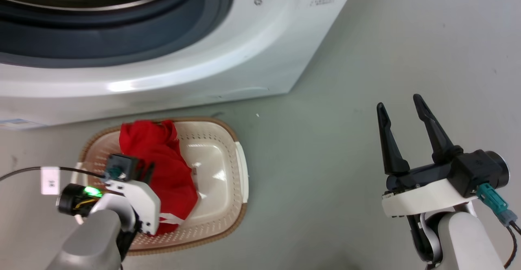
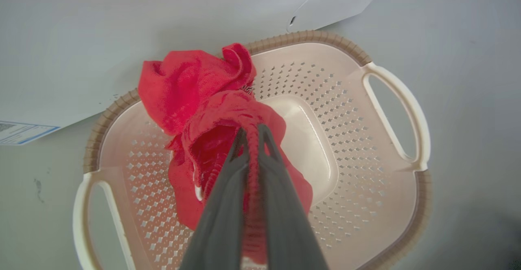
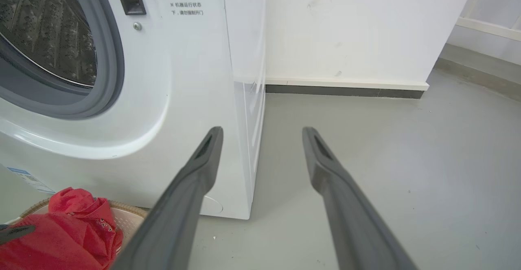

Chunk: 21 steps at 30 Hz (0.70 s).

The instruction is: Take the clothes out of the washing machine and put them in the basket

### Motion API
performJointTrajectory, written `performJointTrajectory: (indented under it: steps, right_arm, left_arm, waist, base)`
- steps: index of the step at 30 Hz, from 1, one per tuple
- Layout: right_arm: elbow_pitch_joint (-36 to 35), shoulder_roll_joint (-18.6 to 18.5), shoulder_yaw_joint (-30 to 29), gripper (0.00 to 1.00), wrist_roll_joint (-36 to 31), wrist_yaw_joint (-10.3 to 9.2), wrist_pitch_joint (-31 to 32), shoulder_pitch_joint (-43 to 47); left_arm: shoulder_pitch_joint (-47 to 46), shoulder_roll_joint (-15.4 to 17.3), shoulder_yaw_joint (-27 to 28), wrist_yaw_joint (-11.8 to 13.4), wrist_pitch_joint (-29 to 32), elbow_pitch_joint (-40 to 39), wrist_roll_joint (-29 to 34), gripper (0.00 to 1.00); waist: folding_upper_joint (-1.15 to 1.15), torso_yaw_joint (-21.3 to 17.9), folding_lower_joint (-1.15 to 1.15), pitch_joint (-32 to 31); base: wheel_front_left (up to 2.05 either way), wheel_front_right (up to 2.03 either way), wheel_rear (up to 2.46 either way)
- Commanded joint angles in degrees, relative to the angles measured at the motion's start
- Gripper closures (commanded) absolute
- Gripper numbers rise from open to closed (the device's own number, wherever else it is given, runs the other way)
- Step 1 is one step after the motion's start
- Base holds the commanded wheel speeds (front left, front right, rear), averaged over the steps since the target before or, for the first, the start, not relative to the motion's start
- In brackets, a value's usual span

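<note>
The left arm reaches down, forearm sloping over the basket's near edge, so the left gripper (image 2: 252, 133) points into it, its two dark fingers pinched together on a fold of the red garment (image 2: 191, 82). The cloth bunches beyond the fingertips and drapes into the cream basket (image 2: 390, 148) beneath them. Its far lump reaches the brown rim beside the washing machine (image 1: 228, 58). The right gripper (image 1: 399, 103) hovers over the grey floor (image 1: 346, 180), fingers spread apart and empty, with the machine to its left.

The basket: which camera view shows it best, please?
The left wrist view: it looks down into the basket, showing rim, both handles and perforated sides. The head view hides part behind the left arm; the right wrist view catches a sliver of rim.
</note>
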Motion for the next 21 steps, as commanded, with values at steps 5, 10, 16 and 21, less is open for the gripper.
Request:
performJointTrajectory:
  steps: [5,10,16,21]
  right_arm:
    - [-1.1,0.1,0.2,0.0,0.2,-0.06,-0.1,-1.4]
    - [-1.7,0.1,-0.3,0.0,0.0,-0.06,-0.1,-2.0]
    - [-1.5,0.1,-0.3,0.0,-0.4,-0.06,-0.1,-2.5]
    - [-1.0,0.1,-0.5,0.0,-0.8,-0.06,-0.1,-2.7]
  left_arm:
    - [-4.4,-1.4,2.0,0.0,-0.9,8.1,-1.8,1.0]
    - [-6.7,-2.5,2.0,-0.2,-1.4,12.6,-1.8,1.0]
    - [-8.4,-3.9,3.4,0.9,-1.8,14.8,-2.8,1.0]
    - [-9.3,-4.7,3.7,1.9,-1.9,14.7,-2.2,0.0]
  waist:
    - [0.0,-2.7,-0.01,6.3]
    - [0.0,-2.5,-0.01,8.8]
    - [0.0,-1.4,-0.01,9.9]
    - [0.0,-0.3,-0.01,9.1]
  base:
    - [0.0,0.0,0.0]
    - [0.0,0.0,0.0]
    - [0.0,0.0,0.0]
    - [0.0,0.0,0.0]
